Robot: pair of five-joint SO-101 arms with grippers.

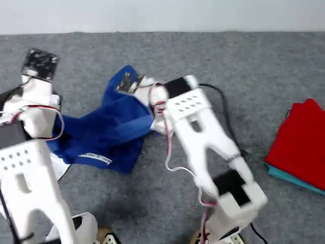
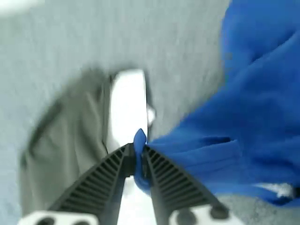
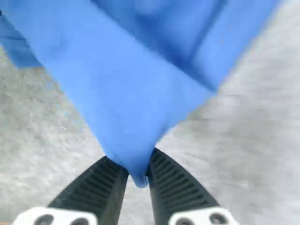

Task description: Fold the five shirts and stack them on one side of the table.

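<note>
**Both hands pinch the soft blue shirt between the two arms.**

The crumpled blue cloth shirt (image 1: 109, 133) lies on the left-middle part of the grey felt-like surface (image 1: 254, 76). The left hand (image 2: 139, 157) is closed on a small fold at the shirt's edge, and the right hand (image 3: 138, 173) is closed on another bunched end. The cloth looks light and limp, and the ribbed fingers (image 3: 110, 185) should not slip on it. I judge it will sag and wrinkle between the two holds, so it is better to take it at corners or seams, such as the shoulders or the hem, and draw it taut. A folded red shirt (image 1: 299, 140) rests on a folded teal shirt (image 1: 287, 175) at the right edge.
</note>
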